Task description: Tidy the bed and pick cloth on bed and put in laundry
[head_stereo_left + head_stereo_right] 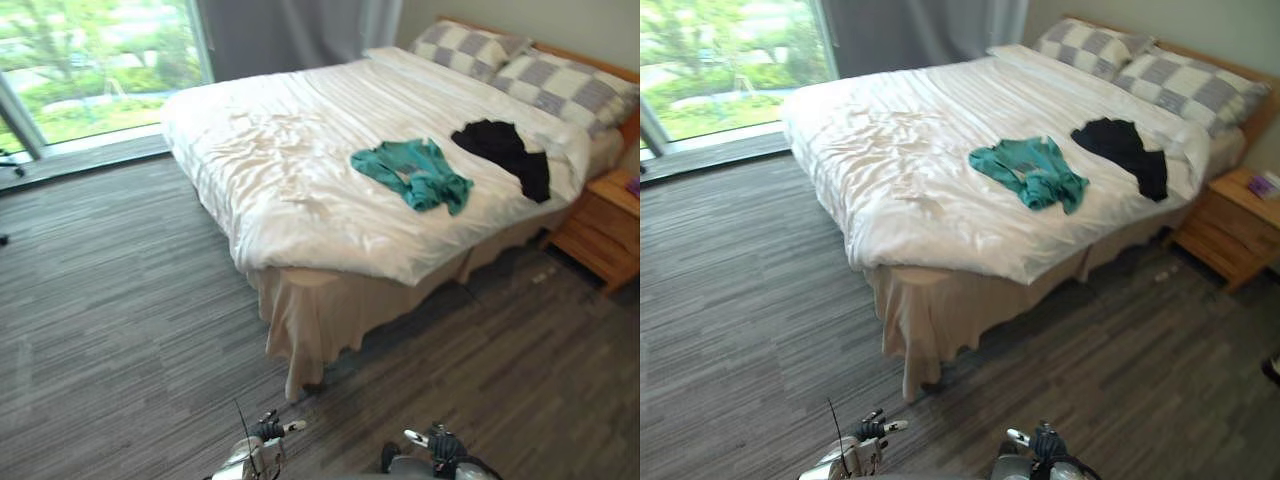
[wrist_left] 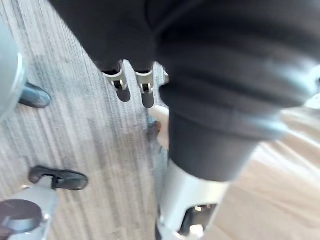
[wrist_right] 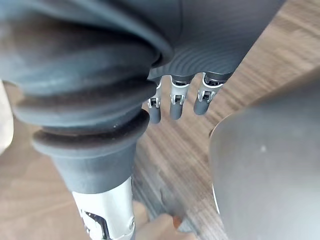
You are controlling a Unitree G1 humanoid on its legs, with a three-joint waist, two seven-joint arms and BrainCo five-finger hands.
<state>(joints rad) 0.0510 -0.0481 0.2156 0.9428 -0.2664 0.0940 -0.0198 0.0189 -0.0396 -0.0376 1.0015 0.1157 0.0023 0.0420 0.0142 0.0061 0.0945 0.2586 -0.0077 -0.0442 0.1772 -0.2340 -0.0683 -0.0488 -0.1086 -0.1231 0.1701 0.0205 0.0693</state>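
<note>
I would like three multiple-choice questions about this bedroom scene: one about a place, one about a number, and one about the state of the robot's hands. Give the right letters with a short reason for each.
1. Where does the teal cloth lie?
A. on the floor
B. on a pillow
C. on the white duvet, beside the black cloth

2. How many checked pillows are at the bed's head?
A. two
B. one
C. four

3. The left hand and the right hand are:
A. shut on the teal cloth
B. open, holding nothing
C. shut on the black cloth

Answers:
1 C: it lies on the duvet, with the black cloth on its pillow side.
2 A: two pillows lie side by side.
3 B: in each wrist view the fingers hang relaxed with nothing in them.
</note>
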